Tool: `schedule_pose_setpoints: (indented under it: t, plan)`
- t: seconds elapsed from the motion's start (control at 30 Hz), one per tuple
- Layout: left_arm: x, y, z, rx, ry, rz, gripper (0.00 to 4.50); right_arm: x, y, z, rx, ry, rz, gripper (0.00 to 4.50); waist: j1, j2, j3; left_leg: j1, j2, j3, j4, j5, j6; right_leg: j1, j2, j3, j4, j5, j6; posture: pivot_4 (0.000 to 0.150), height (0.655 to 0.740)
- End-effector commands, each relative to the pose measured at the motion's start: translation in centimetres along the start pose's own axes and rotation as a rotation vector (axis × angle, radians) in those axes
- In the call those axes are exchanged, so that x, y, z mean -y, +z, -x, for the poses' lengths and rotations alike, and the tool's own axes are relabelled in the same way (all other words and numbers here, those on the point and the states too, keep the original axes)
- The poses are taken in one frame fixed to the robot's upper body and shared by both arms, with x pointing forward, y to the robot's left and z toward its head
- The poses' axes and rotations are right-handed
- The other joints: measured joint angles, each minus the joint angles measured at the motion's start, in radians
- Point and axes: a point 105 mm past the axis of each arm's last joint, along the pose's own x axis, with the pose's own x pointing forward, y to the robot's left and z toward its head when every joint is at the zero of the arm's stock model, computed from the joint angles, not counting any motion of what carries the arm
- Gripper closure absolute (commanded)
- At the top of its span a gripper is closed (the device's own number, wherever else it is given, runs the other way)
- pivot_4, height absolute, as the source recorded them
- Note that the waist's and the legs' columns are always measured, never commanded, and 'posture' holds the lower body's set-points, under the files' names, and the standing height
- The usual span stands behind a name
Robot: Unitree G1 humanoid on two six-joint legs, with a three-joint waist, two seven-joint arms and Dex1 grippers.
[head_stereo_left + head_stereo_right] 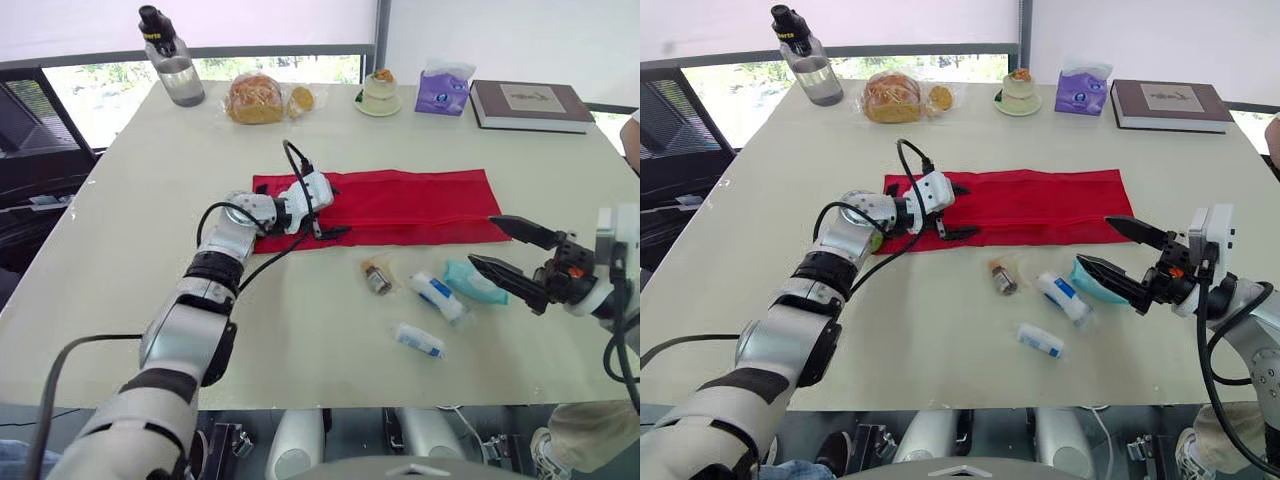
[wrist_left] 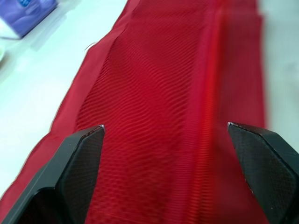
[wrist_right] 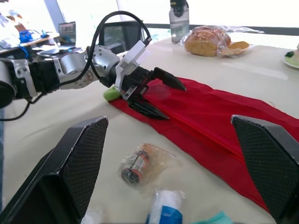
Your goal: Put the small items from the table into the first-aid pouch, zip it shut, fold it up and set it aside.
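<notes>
Pretty much at the start, I reckon. The red pouch (image 1: 410,205) lies flat and stretched out across the middle of the table. The small stuff is loose on the tabletop just in front of it: a wrapped roll (image 1: 377,277), a white-and-blue tube (image 1: 437,296), a teal packet (image 1: 475,283) and a smaller tube (image 1: 419,340). As far as I can see nothing's packed yet.

My left gripper (image 1: 965,212) is at the pouch's left end, fingers spread wide over the fabric and not pinching anything. I can't tell if the zip is open. My right gripper (image 1: 482,241) hovers just beside the teal packet, wide open too, holding nothing.

So loading, zipping, folding and setting aside are all left to do.
</notes>
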Motion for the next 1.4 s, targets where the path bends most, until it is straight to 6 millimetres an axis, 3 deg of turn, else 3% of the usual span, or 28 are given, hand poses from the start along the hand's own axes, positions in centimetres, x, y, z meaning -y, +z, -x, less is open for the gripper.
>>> schedule_pose_setpoints:
  t: [0.03,0.2,0.53,0.6,1.0,1.4]
  plan:
    - [-0.3,0.5,-0.6,-0.016,0.016,-0.136,0.04,-0.1,0.5,0.6,-0.010,-0.053,0.085,0.00,0.001,0.000,0.000,0.000,0.000,0.000,0.000,0.000,0.000,0.000,0.000,0.000,0.000,0.000,0.000,0.150,0.7400]
    - [-1.0,1.2,-1.4,-0.010,0.095,-0.229,0.04,-0.3,0.6,0.8,0.014,-0.105,0.088,0.00,0.002,0.000,0.000,0.000,0.000,0.001,0.000,0.000,0.000,0.000,0.000,0.001,0.000,0.000,0.000,0.150,0.7400]
    - [0.6,1.5,-2.9,0.017,0.032,-0.219,4.28,-0.4,0.4,1.0,0.010,-0.112,0.085,0.00,0.001,0.000,0.000,0.001,0.000,0.001,0.000,0.000,0.000,0.000,0.000,0.001,0.002,0.000,0.001,0.150,0.7400]
    - [0.6,1.6,-2.9,0.021,0.040,-0.218,4.44,-0.4,0.4,1.0,0.006,-0.108,0.082,0.00,0.001,0.000,0.000,0.001,0.000,0.001,0.000,0.000,0.000,0.000,0.000,0.001,0.002,0.000,0.001,0.150,0.7400]
    - [0.0,2.6,-2.8,0.087,0.132,-0.216,4.44,-0.4,0.6,0.5,0.013,-0.089,0.082,0.00,0.001,0.000,0.000,0.001,0.000,0.001,0.000,0.000,0.000,0.000,0.000,0.001,0.002,0.000,0.000,0.150,0.7400]
    - [0.9,3.7,-0.5,0.139,0.154,-0.147,4.44,-0.6,1.1,1.1,0.011,-0.087,0.123,0.00,0.000,0.000,0.000,0.002,0.001,0.001,0.000,0.000,0.000,0.000,0.000,0.002,0.004,0.000,0.000,0.150,0.7400]
